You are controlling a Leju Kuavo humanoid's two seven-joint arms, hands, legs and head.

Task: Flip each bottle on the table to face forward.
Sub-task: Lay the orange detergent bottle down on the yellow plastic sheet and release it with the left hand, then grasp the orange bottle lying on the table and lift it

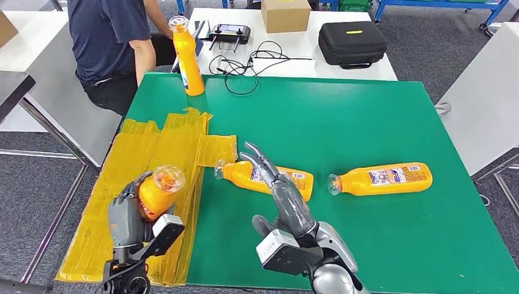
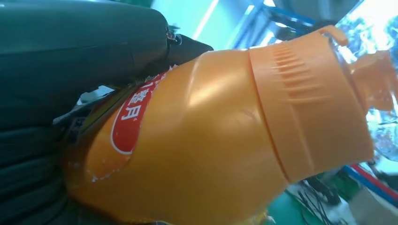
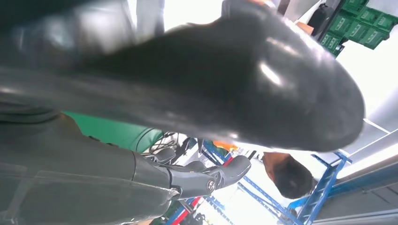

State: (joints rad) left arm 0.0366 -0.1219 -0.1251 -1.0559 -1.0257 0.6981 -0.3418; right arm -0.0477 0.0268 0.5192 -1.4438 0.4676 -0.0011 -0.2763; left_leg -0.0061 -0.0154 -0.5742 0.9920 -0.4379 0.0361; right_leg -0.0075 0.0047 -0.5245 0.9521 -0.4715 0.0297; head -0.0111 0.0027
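Observation:
My left hand point(image 1: 126, 215) grips an orange bottle point(image 1: 158, 192) above the yellow tape patch; in the left wrist view this bottle point(image 2: 211, 136) shows its red label and ribbed orange neck. My right hand point(image 1: 278, 190) hovers with fingers spread and holds nothing, just over a second orange bottle point(image 1: 269, 176) lying on its side mid-table. A third bottle point(image 1: 382, 179) lies on its side to the right. A fourth bottle point(image 1: 186, 56) stands upright at the table's far left edge. In the right wrist view my right hand point(image 3: 197, 122) has its thumb and fingers apart.
The green table point(image 1: 343, 116) carries a yellow tape patch point(image 1: 153, 153) on its left. A person point(image 1: 116, 46) sits at the far left corner. Behind stands a white table with a black case point(image 1: 352, 43), a cardboard box point(image 1: 285, 15), a controller and cables point(image 1: 245, 64).

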